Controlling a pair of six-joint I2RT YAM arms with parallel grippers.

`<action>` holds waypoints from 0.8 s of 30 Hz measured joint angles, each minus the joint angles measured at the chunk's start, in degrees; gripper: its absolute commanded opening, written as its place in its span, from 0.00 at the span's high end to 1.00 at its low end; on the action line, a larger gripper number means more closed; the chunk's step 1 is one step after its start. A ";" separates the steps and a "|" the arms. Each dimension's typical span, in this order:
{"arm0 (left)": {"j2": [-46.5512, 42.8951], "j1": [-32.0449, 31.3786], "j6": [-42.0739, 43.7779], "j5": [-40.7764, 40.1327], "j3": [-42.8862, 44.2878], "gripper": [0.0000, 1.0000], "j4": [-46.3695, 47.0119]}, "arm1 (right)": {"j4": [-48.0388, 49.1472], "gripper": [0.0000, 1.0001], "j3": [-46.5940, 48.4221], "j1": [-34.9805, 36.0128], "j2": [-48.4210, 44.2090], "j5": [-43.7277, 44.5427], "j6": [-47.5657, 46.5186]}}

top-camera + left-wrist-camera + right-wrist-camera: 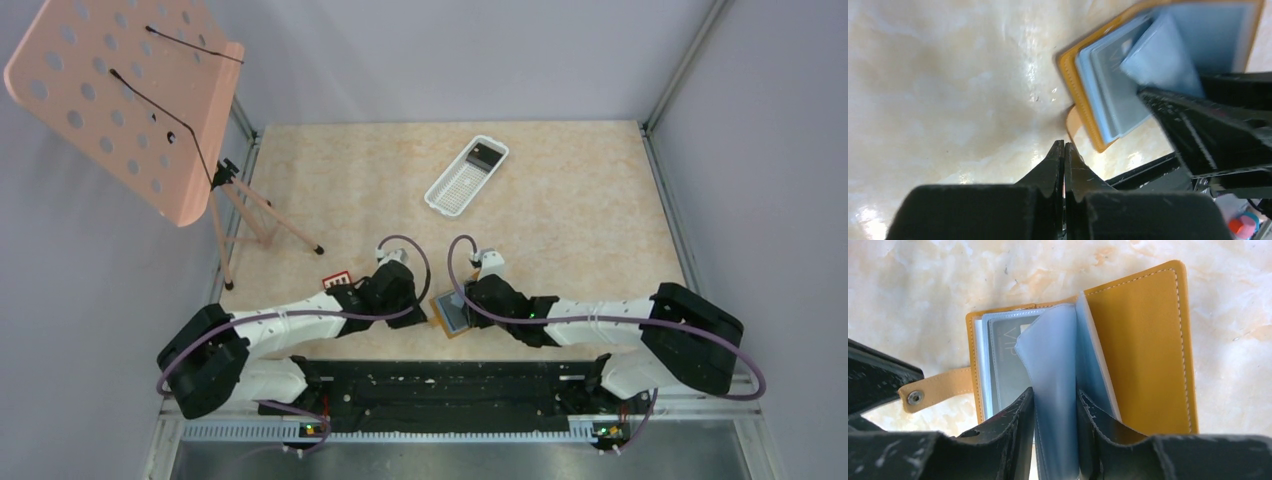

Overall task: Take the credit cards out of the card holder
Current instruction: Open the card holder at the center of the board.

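Note:
The tan card holder [452,316] lies open on the table near the front edge, between my two grippers. In the right wrist view the card holder [1143,340] shows its outer cover on the right and blue-grey sleeves in the middle. A grey credit card [1005,357] marked "VIP" sits in the left sleeve. My right gripper [1055,395] is part open around one raised blue-grey inner panel [1053,355]. My left gripper [1064,145] is shut, with its tips right at the holder's tab [1074,120]. The tab's snap end [915,397] lies free.
A white slotted tray [455,190] holding a dark card stands at the back centre. A pink perforated stand [120,100] on tripod legs is at the left. A small red and white object [337,281] lies by my left arm. A black rail runs along the front edge.

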 measured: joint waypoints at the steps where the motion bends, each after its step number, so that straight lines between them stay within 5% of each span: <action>1: -0.52 0.00 0.31 -0.90 0.85 1.00 -1.03 | -0.33 0.70 -0.02 0.00 -0.26 -0.28 0.52; 10: -2.78 0.00 3.21 -7.85 9.73 0.89 -8.24 | 0.59 0.73 -3.34 0.00 -3.93 -3.08 6.03; 16: 1.66 0.00 3.52 -5.29 10.05 0.90 -5.14 | 3.10 0.60 -5.33 0.00 -5.09 -3.93 8.98; 24: 11.67 0.00 3.45 1.51 10.93 0.91 1.31 | 2.99 0.59 -6.19 0.00 -8.09 -3.17 9.88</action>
